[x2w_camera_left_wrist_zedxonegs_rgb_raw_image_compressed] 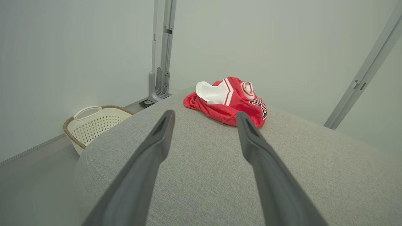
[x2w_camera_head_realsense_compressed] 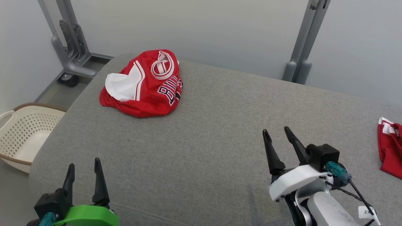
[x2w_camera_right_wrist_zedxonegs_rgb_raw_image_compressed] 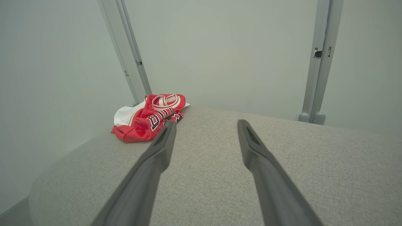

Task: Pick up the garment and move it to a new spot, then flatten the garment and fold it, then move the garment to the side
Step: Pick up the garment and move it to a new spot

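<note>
Nothing's been started yet: the red garment (x2w_camera_head_realsense_compressed: 143,84) sits in a crumpled heap at the far left corner of the grey cushion (x2w_camera_head_realsense_compressed: 213,125), well apart from both my arms. My left gripper (x2w_camera_head_realsense_compressed: 84,162) and my right gripper (x2w_camera_head_realsense_compressed: 276,129) hover over the near part of the cushion, fingers spread wide and empty. By my reckoning the whole job lies ahead: the pickup, the move to a new spot, flattening, folding and the shift aside.
</note>
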Available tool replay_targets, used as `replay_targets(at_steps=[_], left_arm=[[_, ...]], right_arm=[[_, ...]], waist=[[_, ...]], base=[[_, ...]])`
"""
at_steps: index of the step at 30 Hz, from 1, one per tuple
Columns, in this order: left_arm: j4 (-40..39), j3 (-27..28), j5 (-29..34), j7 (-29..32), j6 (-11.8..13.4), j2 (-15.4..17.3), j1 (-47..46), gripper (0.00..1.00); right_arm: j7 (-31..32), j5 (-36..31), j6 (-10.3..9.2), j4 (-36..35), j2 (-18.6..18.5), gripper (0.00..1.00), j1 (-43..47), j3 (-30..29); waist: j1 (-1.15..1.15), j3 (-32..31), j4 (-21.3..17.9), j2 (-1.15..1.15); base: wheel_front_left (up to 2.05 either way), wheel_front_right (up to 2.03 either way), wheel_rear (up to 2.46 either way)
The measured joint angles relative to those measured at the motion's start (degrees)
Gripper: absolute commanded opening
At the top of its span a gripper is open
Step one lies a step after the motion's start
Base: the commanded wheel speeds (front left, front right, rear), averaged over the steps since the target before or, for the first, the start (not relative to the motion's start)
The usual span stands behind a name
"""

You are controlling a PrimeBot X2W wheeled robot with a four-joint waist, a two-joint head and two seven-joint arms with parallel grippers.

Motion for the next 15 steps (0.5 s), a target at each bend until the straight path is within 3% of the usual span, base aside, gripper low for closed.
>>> replay_targets(at_steps=[15], left_arm=[[-1.25, -2.25, 1.55, 1.10, 0.00, -0.02, -0.54, 1.00]], right_arm=[[1.11, -2.04, -0.12, -1.42, -0.43, 1.00, -0.03, -0.69]], waist=[[0.00, 2.47, -1.43, 0.00]], base=[[0.00, 0.00, 0.00]])
